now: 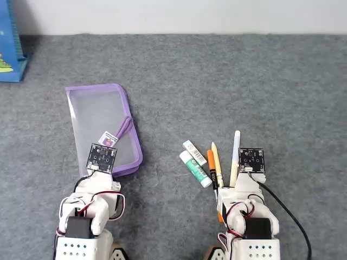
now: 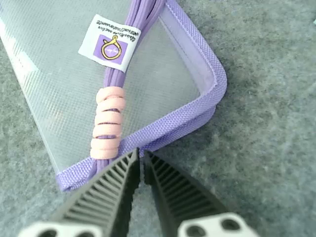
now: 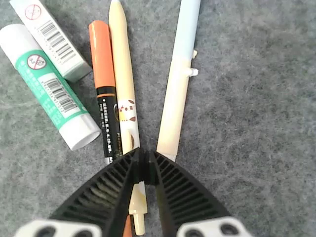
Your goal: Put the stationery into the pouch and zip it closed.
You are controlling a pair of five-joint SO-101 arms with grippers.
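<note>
The pouch (image 1: pixel 97 114) lies flat on the grey worktop (image 1: pixel 227 81), left of centre in the high view. It is judged light, limp and likely to slide. The best holds are the stiff purple binding or the purple pull cord (image 2: pixel 109 129) with its pink coil and label (image 2: pixel 109 47). The panel is clear ribbed plastic; I cannot tell whether the zip is open. The stationery lies grouped right of centre: glue stick (image 1: pixel 195 169), small white block (image 1: pixel 194 153), orange marker (image 1: pixel 212 169), cream pen (image 1: pixel 217 161) and pale blue-and-cream pen (image 1: pixel 235 157). All are judged light, rigid, smooth and, but for the block, prone to roll, so take them by the middle. The left gripper (image 2: pixel 140 163) sits at the pouch's near edge and the right gripper (image 3: pixel 144 165) above the pens. Both have their fingers drawn nearly together, holding nothing.
</note>
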